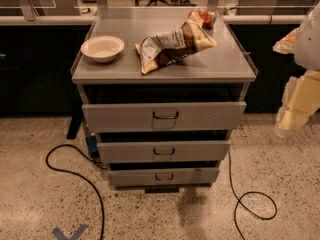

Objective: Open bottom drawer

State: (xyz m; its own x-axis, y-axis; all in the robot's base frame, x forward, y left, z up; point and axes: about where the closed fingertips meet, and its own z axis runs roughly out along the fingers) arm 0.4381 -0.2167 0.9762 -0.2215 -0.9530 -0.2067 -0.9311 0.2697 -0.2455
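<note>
Your arm (305,84) sits at 3 o'clock in the frame, angled down. The gripper (289,124) is at its low end, well apart from the grey cabinet (235,69); it is fully open. On the cabinet top there is a white bowl (102,48) at 10 o'clock and a crumpled chip bag (172,45) at 12. Black cables (75,169) loop across the floor on both sides. The bottom drawer (132,177) is at 6 o'clock, lowest of three. Its grey front is shallow, with a dark wire handle (164,177) at centre and a dark gap above it.

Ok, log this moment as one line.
claw: right of cabinet, touching nothing | bottom drawer: untouched | next: probably its handle
</note>
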